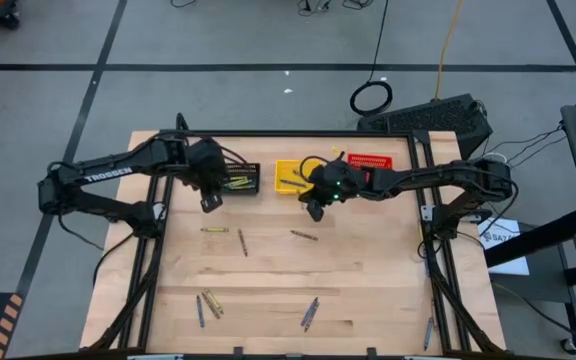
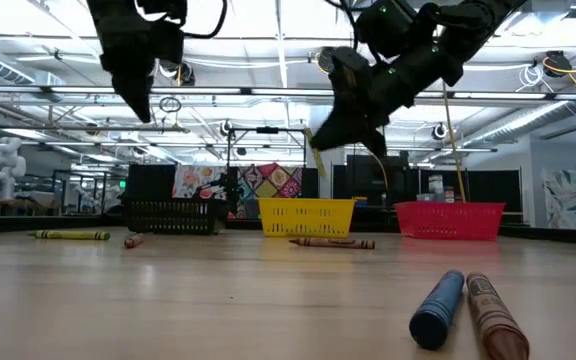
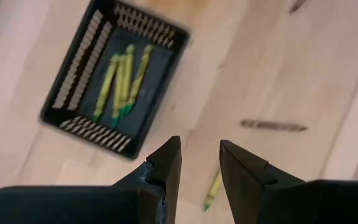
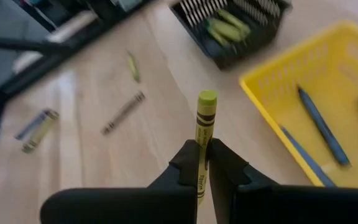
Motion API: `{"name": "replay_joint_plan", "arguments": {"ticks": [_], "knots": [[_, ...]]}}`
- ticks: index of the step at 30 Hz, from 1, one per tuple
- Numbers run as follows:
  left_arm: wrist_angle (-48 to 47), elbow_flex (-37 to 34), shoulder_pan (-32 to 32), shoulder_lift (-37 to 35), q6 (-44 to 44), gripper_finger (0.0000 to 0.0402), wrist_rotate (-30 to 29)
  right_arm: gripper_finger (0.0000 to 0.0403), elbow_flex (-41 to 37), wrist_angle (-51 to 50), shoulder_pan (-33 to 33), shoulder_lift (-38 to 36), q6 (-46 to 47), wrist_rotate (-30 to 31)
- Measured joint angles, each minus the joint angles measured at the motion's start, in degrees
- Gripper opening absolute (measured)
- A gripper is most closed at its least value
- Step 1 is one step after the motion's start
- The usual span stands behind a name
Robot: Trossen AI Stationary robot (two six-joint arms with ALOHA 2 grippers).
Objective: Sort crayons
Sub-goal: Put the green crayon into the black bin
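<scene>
1. Far left of the high view: white word "TROSSEN" on the left arm (image 1: 103,176).
2. Just right of it, upper middle-left: left gripper (image 1: 211,200) up in the air, fingers apart, holding nothing, beside the black basket (image 1: 252,189).
3. Inside that black basket: a few olive-yellow crayons (image 3: 122,79) lying side by side.
4. Below on the bare table (image 1: 268,300), left half: one yellow crayon (image 1: 215,230), one brown crayon (image 1: 242,241), two more near the lower left edge.
5. Middle top: yellow basket (image 1: 283,167) with blue crayons (image 4: 319,117) in it.
6. Beside the yellow basket, up off the table: right gripper (image 1: 315,209) squeezed shut on one olive-yellow crayon (image 4: 205,127), grabbed at the low end, most of the stick poking out.
7. Dark print on that crayon's paper wrap, too small to read.
8. Right of the yellow one: red basket (image 1: 371,160).
9. Probably light, stiff, and easy to snap; paper wrap likely less slippery than bare wax. Best grabbed near the middle, gently.
10. Lower middle and right: blue crayons (image 1: 310,313) left on the wood.
</scene>
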Motion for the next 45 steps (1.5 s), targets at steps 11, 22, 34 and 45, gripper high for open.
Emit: {"name": "replay_joint_plan", "arguments": {"ticks": [11,22,34,45], "knots": [[14.0,0.0,-6.0,0.0,-3.2,0.0112,5.2,0.0,0.0,13.6,1.6,0.0,-2.6,-1.9],[30.2,0.0,-12.9,0.1,-6.9,0.0112,9.9,0.0,0.0,25.3,4.0,0.0,-6.5,-7.8],[36.4,0.0,-15.0,5.3,-10.3,0.0112,9.6,0.0,0.0,32.1,6.5,0.0,-8.9,-7.8],[42.6,0.0,-15.2,10.1,-7.9,0.0112,10.0,0.0,0.0,31.6,6.5,0.0,-8.9,-7.8]]}}
